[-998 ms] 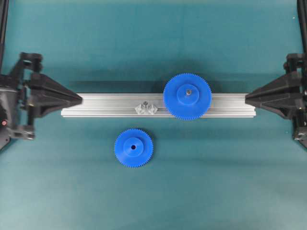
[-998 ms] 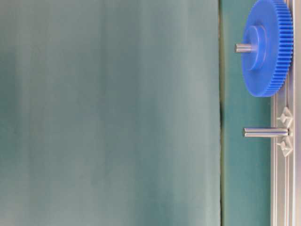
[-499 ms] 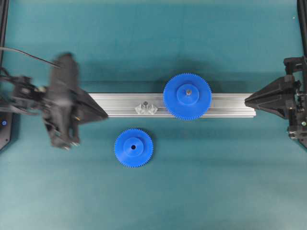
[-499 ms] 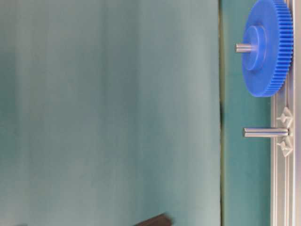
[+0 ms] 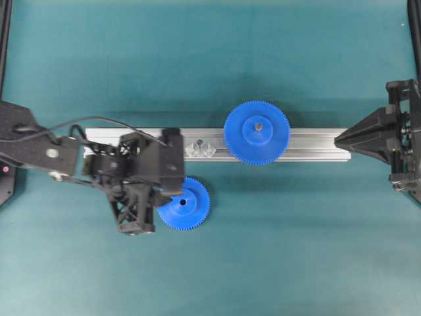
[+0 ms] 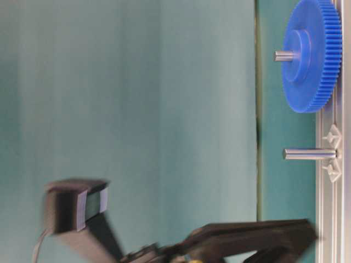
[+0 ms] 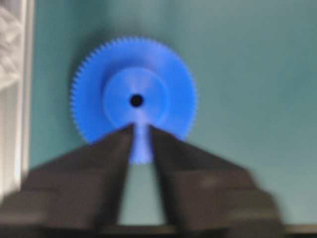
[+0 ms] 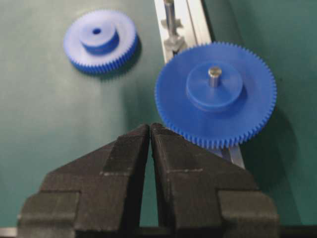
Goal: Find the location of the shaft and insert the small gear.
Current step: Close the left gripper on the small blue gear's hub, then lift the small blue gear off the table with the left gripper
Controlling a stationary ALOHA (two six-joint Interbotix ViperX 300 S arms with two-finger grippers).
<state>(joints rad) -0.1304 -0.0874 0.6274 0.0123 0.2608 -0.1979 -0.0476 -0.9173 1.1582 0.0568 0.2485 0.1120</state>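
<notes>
Below the left hand's (image 7: pixel 141 130) parted fingertips lies the small gear (image 7: pixel 133 99).

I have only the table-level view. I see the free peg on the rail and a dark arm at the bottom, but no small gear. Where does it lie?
Observer: The small gear lies flat on the green mat, beside the rail, not on it. Seen from overhead, it is just below the shaft.
Operator: Does the left gripper hold it?
Observer: No. In the left wrist view the left gripper is open, with a narrow gap between its tips, over the gear's near edge. I cannot judge contact.
Operator: And the right one?
Observer: The right gripper is shut and empty, at the rail's right end.
</notes>
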